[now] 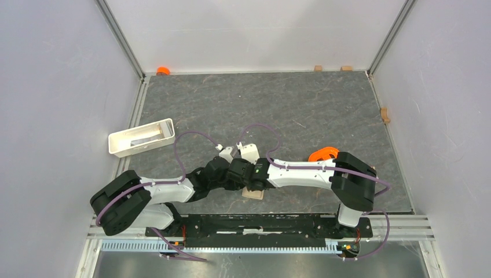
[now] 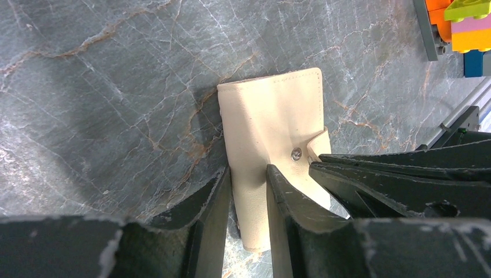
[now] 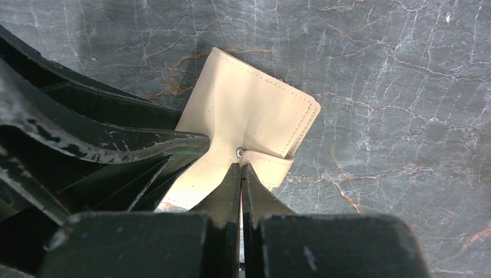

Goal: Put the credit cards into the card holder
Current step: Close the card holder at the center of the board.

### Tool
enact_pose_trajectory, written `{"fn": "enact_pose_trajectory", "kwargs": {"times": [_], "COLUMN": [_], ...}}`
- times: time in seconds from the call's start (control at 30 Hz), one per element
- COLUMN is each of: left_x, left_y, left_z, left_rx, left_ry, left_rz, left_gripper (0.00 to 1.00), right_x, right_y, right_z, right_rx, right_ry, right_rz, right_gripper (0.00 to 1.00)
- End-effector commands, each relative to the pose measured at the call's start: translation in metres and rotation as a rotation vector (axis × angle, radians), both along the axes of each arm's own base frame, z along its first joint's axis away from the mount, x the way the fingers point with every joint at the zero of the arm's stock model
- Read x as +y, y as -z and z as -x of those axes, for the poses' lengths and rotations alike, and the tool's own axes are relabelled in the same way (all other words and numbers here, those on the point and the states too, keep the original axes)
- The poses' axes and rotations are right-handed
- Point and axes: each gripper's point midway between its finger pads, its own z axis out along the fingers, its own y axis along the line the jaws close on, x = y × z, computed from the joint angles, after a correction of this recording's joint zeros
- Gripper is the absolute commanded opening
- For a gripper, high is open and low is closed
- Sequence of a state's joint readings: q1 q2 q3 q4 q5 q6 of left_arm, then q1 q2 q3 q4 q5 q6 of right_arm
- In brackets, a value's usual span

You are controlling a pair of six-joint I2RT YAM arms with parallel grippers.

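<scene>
The beige card holder (image 2: 272, 116) lies folded shut on the dark stone table, its snap tab unfastened; from above only a tan corner (image 1: 253, 194) shows under the two wrists. My left gripper (image 2: 249, 171) straddles one long edge and is closing on it, a finger on each side. My right gripper (image 3: 240, 165) is shut, its tips resting at the card holder's (image 3: 249, 110) snap. A thin pale line shows in the slit between them; I cannot tell what it is. I see no credit cards for certain. Something flat and grey lies in the white tray.
The white tray (image 1: 142, 137) sits at the table's left edge. An orange object (image 1: 323, 153) lies beside the right arm, and coloured toy bricks (image 2: 463, 29) stand near the front rail. Small wooden blocks (image 1: 318, 68) line the back and right edges.
</scene>
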State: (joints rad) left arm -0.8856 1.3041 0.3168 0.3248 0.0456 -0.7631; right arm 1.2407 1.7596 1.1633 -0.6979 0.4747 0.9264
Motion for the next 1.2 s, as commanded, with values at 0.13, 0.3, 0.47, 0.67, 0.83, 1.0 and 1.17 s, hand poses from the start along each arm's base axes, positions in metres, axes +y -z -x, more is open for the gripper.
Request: {"fn": "enact_pose_trajectory", "kwargs": {"times": [0.13, 0.3, 0.47, 0.67, 0.83, 1.0, 1.17], "left_x": [0.026, 0.027, 0.027, 0.027, 0.027, 0.027, 0.026], "left_y": [0.037, 0.037, 0.037, 0.037, 0.037, 0.037, 0.037], "left_z": [0.021, 0.021, 0.021, 0.021, 0.021, 0.021, 0.021], "left_rx": [0.089, 0.087, 0.088, 0.087, 0.089, 0.089, 0.088], "left_ry": [0.001, 0.0, 0.0, 0.0, 0.001, -0.001, -0.001], "left_rz": [-0.164, -0.163, -0.164, -0.163, -0.164, -0.164, -0.162], "left_gripper": [0.37, 0.37, 0.36, 0.36, 0.36, 0.36, 0.35], "right_x": [0.023, 0.02, 0.018, 0.017, 0.017, 0.015, 0.012], "right_y": [0.004, 0.009, 0.011, 0.015, 0.017, 0.021, 0.024], "right_z": [-0.01, -0.01, -0.01, -0.008, -0.008, -0.008, -0.008], "right_rx": [-0.025, -0.016, -0.011, 0.007, 0.003, 0.009, 0.012], "right_ry": [0.004, 0.008, 0.009, 0.006, 0.006, 0.009, 0.013], "right_rz": [-0.046, -0.023, -0.013, -0.007, -0.004, 0.01, 0.016], "right_gripper": [0.0, 0.0, 0.0, 0.0, 0.0, 0.0, 0.0]}}
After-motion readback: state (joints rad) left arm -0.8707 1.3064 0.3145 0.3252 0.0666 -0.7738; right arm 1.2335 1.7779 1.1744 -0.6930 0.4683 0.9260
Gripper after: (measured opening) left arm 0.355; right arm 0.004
